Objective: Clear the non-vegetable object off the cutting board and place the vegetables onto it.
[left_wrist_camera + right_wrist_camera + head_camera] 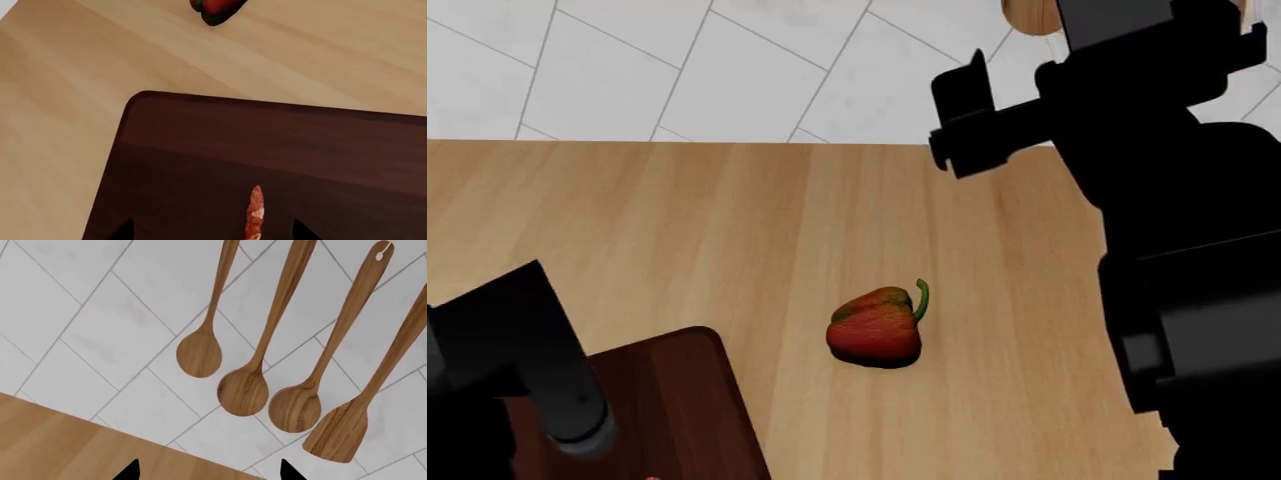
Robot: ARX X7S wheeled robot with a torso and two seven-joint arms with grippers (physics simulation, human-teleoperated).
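The dark reddish-brown cutting board [200,145] fills the near part of the left wrist view, and its rounded corner [681,400] shows low in the head view. A thin orange-red strip with pale streaks, the non-vegetable object [255,212], lies flat on the board. My left gripper [212,232] hangs open above it, with the strip between the two fingertips [123,231] and touching neither. A red bell pepper [878,328] with a green stem rests on the countertop right of the board, also in the left wrist view [217,10]. My right gripper [208,472] is open, raised and empty.
The light wood countertop [761,220] runs back to a white tiled wall [694,70]. Several wooden spoons [243,387] hang on that wall in front of the right gripper. The right arm [1174,200] fills the head view's right side, and the left arm [521,370] covers part of the board.
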